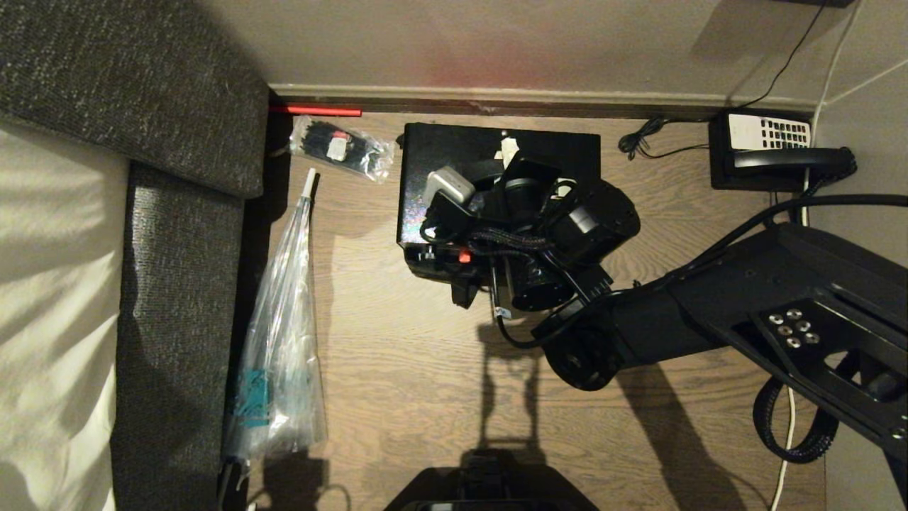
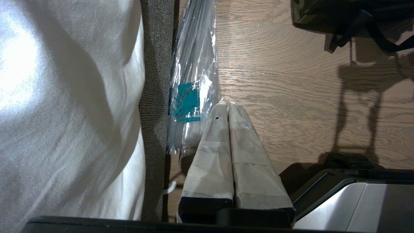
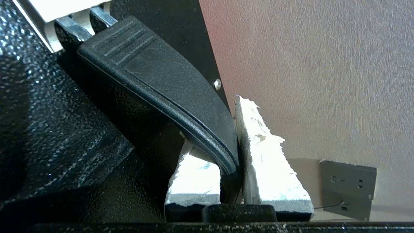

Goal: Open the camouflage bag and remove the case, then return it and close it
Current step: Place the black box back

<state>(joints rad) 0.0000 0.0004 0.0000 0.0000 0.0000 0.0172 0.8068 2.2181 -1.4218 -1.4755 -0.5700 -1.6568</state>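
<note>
Case (image 1: 454,152) over bag beside telephone (image 1: 773,152); right claw (image 3: 231,155) clamped on case's handle (image 3: 168,87). Return step; next, lower into bag (image 2: 339,16) and let go. Left claw (image 2: 228,111) closed, parked.

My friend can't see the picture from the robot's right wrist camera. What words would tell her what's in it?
The right gripper has its jaws shut on the black handle of the case, a shiny, bumpy black box filling one side of the picture. Behind it is a plain beige wall with a grey socket.
</note>
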